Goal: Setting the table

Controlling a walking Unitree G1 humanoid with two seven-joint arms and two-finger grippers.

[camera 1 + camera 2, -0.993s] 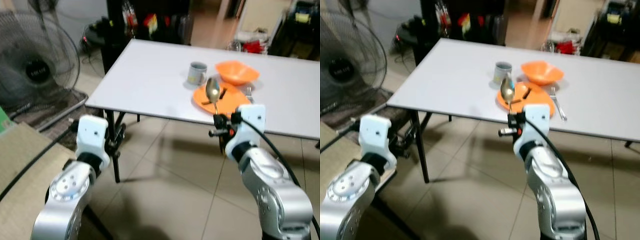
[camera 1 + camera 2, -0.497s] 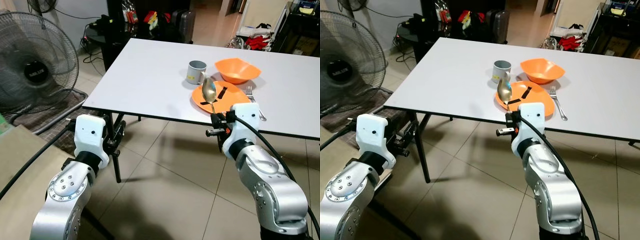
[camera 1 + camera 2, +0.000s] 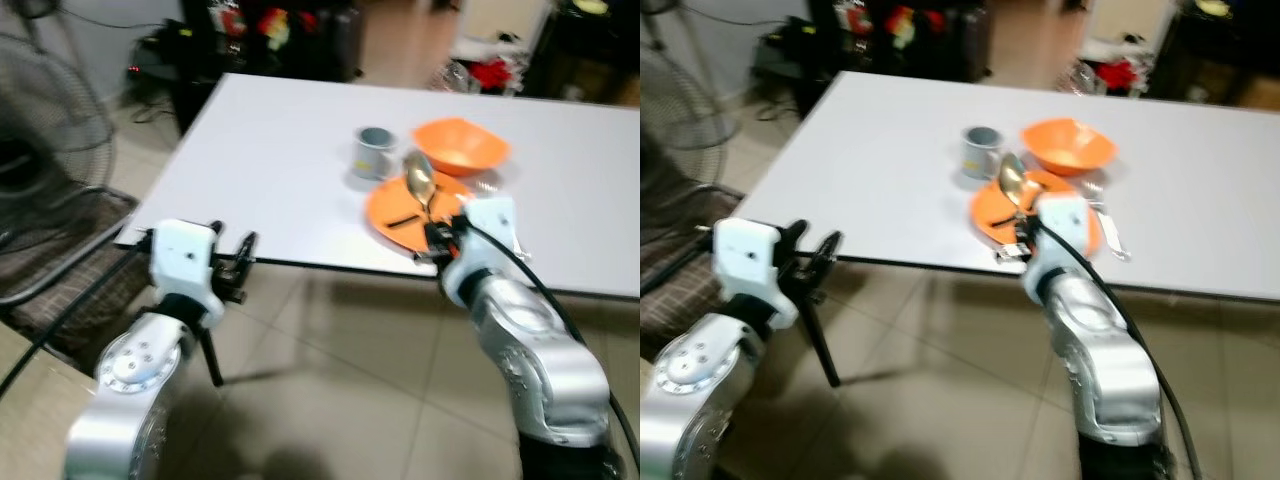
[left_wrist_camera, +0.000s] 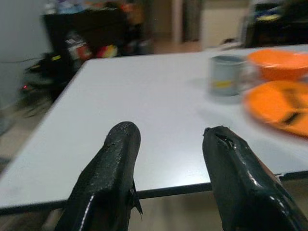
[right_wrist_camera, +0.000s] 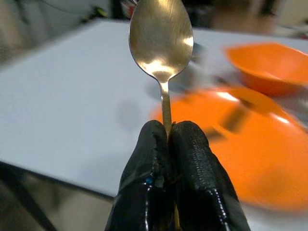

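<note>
Two grippers are recorded at the near edge of a white table (image 3: 280, 150).

Right gripper (image 5: 167, 137): fingers pressed together on the handle of a metal spoon (image 5: 161, 36), which is held upright with its bowl uppermost, over the table's near edge and in front of the orange plate (image 3: 400, 205).

Left gripper (image 4: 168, 139): fingers parted, nothing between them, held level just short of the table edge, well to the left of the place setting.

On the table are listed: an orange plate bearing a dark strip, possibly tape, the blur preventing certainty; an orange bowl (image 3: 458, 145) just behind the plate; a grey mug (image 3: 373, 152) beside the bowl, to the plate's left rear; a fork (image 3: 1106, 236) lying along the plate's right side.

A standing fan (image 3: 45, 120) is noted on the tiled floor to the left.
</note>
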